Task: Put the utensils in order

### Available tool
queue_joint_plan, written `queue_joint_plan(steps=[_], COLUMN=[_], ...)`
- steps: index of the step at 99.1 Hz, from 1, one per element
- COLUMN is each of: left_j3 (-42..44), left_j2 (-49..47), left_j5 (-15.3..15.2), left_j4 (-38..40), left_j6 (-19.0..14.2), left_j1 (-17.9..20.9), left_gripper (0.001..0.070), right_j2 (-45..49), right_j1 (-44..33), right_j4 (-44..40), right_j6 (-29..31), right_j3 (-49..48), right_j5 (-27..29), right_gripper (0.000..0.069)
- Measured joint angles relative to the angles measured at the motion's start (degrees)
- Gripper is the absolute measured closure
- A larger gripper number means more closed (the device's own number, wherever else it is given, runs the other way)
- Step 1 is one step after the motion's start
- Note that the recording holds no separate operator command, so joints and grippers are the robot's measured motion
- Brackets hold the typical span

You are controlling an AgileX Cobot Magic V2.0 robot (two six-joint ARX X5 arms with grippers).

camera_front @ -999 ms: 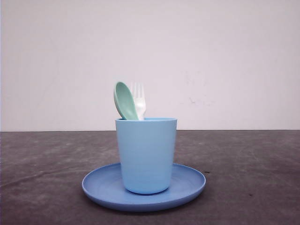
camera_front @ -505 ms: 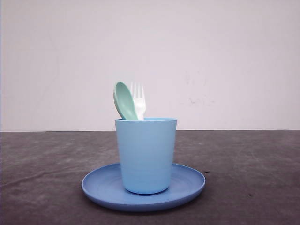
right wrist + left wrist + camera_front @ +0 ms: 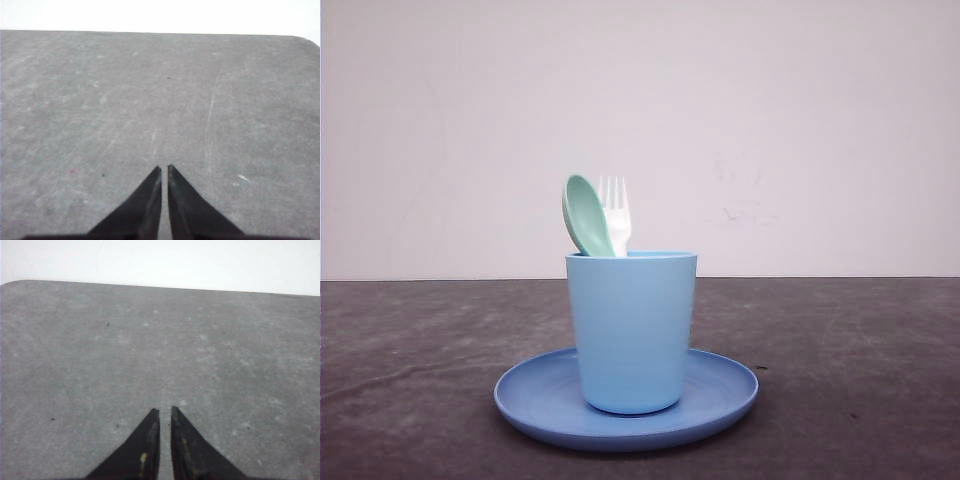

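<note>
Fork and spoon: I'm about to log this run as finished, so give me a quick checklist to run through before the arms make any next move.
1. White fork in the light-blue cup, tines up: ok.
2. Mint-green spoon in the same cup, bowl up, beside the fork: ok.
3. Cup upright on the blue plate: ok.
4. Left tool nearly closed, nothing between its tips, over bare table: ok.
5. Right tool nearly closed, nothing held: ok.
6. Whether either tool touches the table: neither does.
</note>
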Motion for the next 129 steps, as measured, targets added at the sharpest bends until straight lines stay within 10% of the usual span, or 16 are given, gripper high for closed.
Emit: queue_joint_plan(steps=[129], left_j3=[0.0], left_j2=[0.0], left_j5=[0.0], left_j4=[0.0], left_j6=[0.0], left_j1=[0.0], left_gripper=[0.0695], right_j2=[-0.2], right_j1=[0.0], right_j4=[4.4], right_j6=[0.0], right_j3=[-1.6], right_j5=[-1.2], right_gripper=[0.0670])
